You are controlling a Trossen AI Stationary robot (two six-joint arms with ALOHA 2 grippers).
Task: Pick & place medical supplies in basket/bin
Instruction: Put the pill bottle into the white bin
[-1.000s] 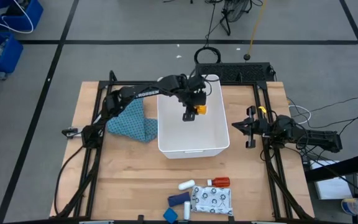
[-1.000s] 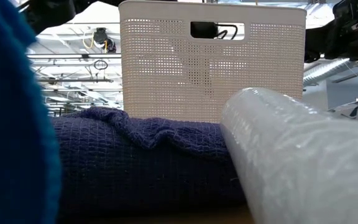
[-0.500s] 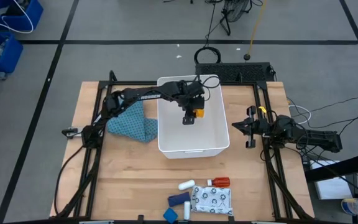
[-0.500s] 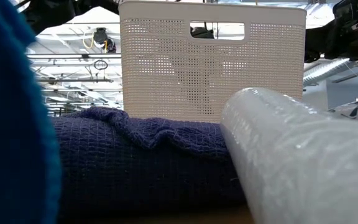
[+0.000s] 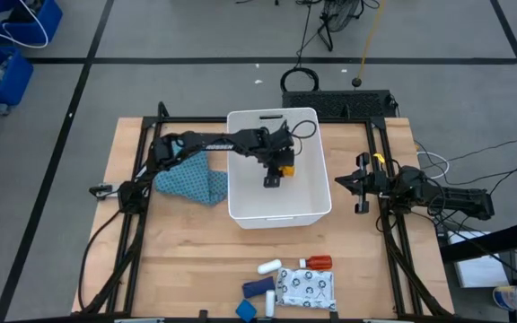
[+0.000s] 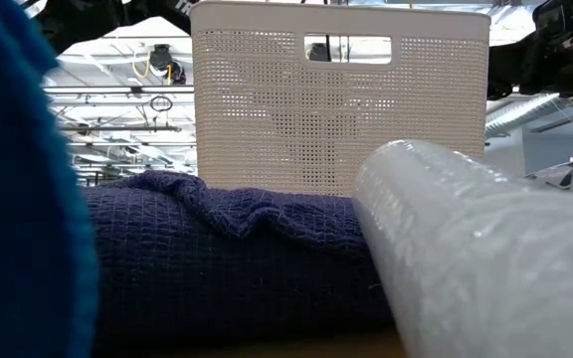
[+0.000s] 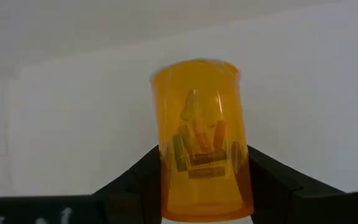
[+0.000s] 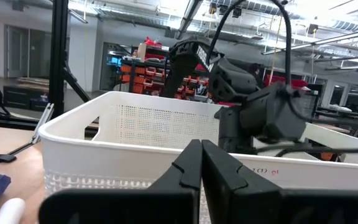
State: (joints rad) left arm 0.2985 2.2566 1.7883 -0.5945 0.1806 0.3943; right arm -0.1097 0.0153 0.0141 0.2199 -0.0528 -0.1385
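Observation:
My left gripper point(image 5: 275, 173) reaches down into the white tub point(image 5: 240, 208) and is shut on the orange pill bottle point(image 5: 285, 167), which also shows in the left wrist view point(image 7: 201, 165). My right gripper point(image 5: 359, 184) waits shut at the table's right side, beside the tub. Near the front edge lie the red bottle with white cap point(image 5: 316, 262), a white tube point(image 5: 269, 267), blue pieces point(image 5: 257, 289) and the flat patterned pouch point(image 5: 305, 291). My left gripper pinches the orange pill bottle's side wall point(image 7: 166, 180) between its two fingers, one on either side. The fingers lie across the bottle, whose closed end points away from the wrist. The bottle hangs inside the tub; whether it touches the floor I cannot tell.
A teal patterned cloth point(image 5: 189, 178) lies left of the tub, under the left arm. In the low view a dark blue cloth point(image 6: 227, 249) and a clear wrapped roll point(image 6: 476, 249) stand close before the camera, with the tub's perforated wall point(image 6: 336, 109) behind.
My left gripper has gone down into the tub and a little toward the table's near edge with the orange pill bottle still held.

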